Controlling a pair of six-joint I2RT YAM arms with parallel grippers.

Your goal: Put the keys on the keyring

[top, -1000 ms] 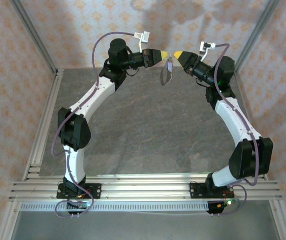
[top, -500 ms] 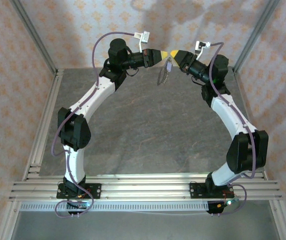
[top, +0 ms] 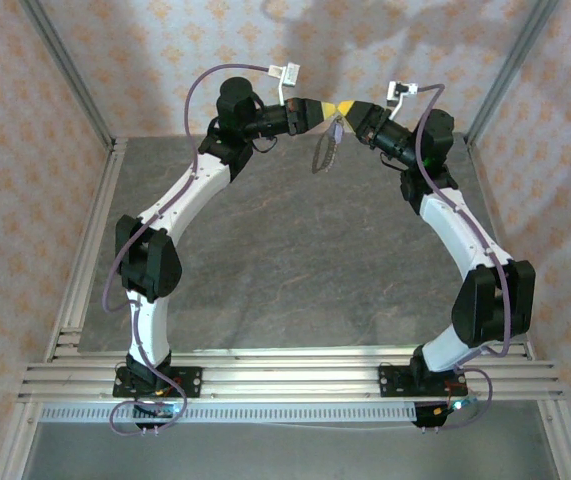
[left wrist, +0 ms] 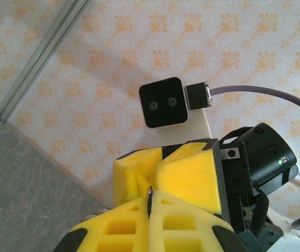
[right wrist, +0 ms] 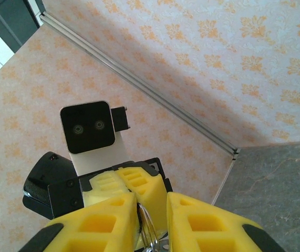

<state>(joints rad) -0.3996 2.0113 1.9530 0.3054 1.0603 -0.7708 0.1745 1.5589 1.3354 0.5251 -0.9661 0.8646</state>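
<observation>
Both grippers meet tip to tip high above the far end of the table. My left gripper [top: 327,106] is shut on the thin metal edge of the keyring [left wrist: 150,195], which hangs below the tips as a tan loop [top: 323,150]. A small pale lilac piece, apparently the key [top: 337,127], dangles at the top of the loop. My right gripper [right wrist: 152,203] faces the left one with its jaws narrowly apart around a coiled wire part of the keyring [right wrist: 148,230]. That wire lies against one pad, with a gap to the other.
The grey table [top: 295,260] lies far below both grippers. Patterned walls with aluminium corner posts [top: 510,60] stand close behind them. The right wrist's camera block [left wrist: 163,102] sits just above the joined fingertips, and the left one [right wrist: 86,127] faces it.
My right gripper has moved left until its tips meet the left gripper's, and its jaws have narrowed. The hanging keyring has swung slightly left. The left arm has held still.
</observation>
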